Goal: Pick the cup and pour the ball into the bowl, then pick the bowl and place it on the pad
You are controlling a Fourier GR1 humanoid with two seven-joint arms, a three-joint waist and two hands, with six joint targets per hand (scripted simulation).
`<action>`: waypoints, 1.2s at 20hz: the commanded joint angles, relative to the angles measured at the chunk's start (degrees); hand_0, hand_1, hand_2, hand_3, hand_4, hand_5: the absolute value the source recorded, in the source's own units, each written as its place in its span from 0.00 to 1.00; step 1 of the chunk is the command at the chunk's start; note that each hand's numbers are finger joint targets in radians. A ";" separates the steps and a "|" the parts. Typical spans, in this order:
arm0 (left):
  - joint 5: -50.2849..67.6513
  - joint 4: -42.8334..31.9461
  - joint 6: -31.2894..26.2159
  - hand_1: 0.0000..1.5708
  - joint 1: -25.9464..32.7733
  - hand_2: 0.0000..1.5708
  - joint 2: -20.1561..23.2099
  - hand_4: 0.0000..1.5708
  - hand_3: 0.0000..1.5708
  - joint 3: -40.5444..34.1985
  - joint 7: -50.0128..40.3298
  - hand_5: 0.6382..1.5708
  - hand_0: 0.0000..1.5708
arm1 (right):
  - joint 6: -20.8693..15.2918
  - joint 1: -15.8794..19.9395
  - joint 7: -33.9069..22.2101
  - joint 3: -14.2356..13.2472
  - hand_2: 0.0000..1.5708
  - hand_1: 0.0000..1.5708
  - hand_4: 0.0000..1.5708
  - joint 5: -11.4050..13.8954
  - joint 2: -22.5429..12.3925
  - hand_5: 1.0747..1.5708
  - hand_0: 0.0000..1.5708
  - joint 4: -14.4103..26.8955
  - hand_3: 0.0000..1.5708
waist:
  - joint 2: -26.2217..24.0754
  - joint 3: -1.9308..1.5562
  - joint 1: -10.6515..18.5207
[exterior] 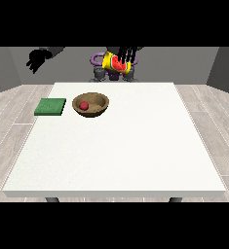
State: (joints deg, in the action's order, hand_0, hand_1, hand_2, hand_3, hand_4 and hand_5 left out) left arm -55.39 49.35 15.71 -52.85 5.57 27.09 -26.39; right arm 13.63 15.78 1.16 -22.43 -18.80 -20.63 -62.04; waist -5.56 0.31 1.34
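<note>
A brown wooden bowl (91,104) stands on the white table (116,146) at the back left, and a small red ball (84,105) lies inside it. Left of the bowl lies a flat green pad (50,106). The hand at the view's right (126,54) is raised above the table's far edge, its fingers curled round a yellow cup (117,63) with red and green markings; the cup is tipped on its side. The hand at the view's left (37,59) hangs in the air beyond the table's back left corner with relaxed fingers, holding nothing.
The robot's grey and purple body (100,68) stands behind the table's far edge. A wood-patterned floor (9,121) surrounds the table on both sides.
</note>
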 commanded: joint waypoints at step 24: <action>66.32 18.25 -33.01 0.00 3.02 0.00 21.89 0.63 0.00 -48.44 13.02 0.98 0.00 | -7.29 5.80 15.59 -0.87 0.00 0.00 0.39 1.67 8.88 0.97 0.00 15.81 0.00 | 14.03 -0.36 11.05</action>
State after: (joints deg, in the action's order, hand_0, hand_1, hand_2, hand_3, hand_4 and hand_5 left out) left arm 7.35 67.14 -14.26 -49.45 23.45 -18.65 -10.87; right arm 5.61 18.89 14.66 -23.06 -16.78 -11.57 -50.95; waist 7.29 -0.02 13.13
